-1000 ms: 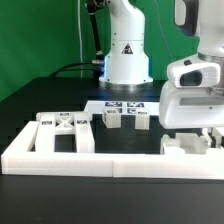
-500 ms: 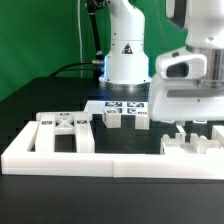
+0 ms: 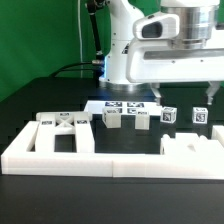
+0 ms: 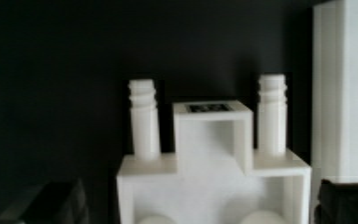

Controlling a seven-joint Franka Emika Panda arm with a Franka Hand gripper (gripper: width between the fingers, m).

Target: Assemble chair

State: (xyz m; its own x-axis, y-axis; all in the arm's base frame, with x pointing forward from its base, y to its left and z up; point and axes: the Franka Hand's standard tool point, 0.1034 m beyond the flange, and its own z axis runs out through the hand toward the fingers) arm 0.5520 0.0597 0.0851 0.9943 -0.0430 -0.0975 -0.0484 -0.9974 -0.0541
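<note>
This is a robotics lab. A glossy white robot arm base [image 3: 125, 50] with a triangular warning sticker stands at the back of a matte black bench [image 3: 40, 95]. Behind that base hangs a plain green cloth backdrop [image 3: 40, 30], and dark cables [image 3: 70, 69] trail away beside it. In front of the base lie small matte-white chair pieces [image 3: 65, 130] bearing black-and-white square tags, and in front of those a long, low white border rail [image 3: 100, 160].

Chair piece [image 4: 211, 175], base cropped, blurred
</note>
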